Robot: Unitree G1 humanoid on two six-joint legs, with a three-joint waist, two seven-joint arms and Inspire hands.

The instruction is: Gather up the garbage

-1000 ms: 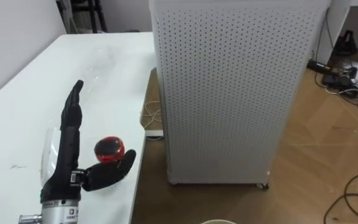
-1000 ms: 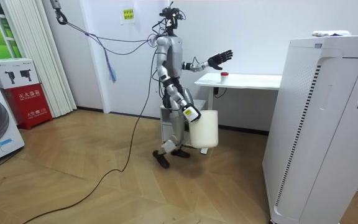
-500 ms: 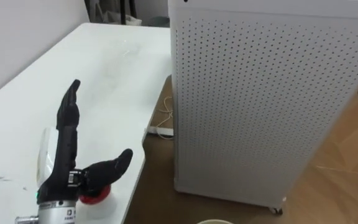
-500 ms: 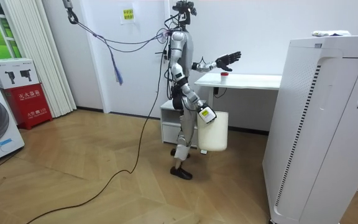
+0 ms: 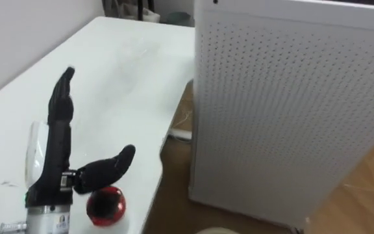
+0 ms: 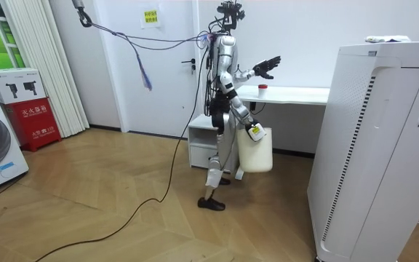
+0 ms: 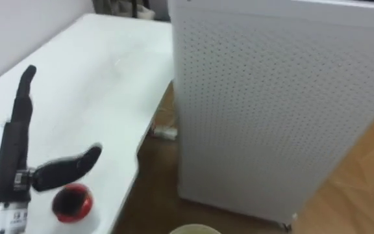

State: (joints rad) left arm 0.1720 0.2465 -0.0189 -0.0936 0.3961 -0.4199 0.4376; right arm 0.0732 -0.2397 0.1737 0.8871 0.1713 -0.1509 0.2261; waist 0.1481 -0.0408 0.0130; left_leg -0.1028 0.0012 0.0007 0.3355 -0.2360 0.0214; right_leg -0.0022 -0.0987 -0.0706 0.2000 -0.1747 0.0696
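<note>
The bench (image 5: 122, 78) has drawn nearer. By its near edge, the left hand (image 5: 57, 172), straight-fingered and empty, overhangs the red-capped bottle (image 5: 106, 204); a grasp looks due.

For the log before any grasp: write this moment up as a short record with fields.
Left hand: open, held over the white table
Garbage: red round thing on the table near its edge, just by the thumb, not grasped
Right hand: low at the robot's side, by the white bin
Beside the table: white perforated cabinet
</note>
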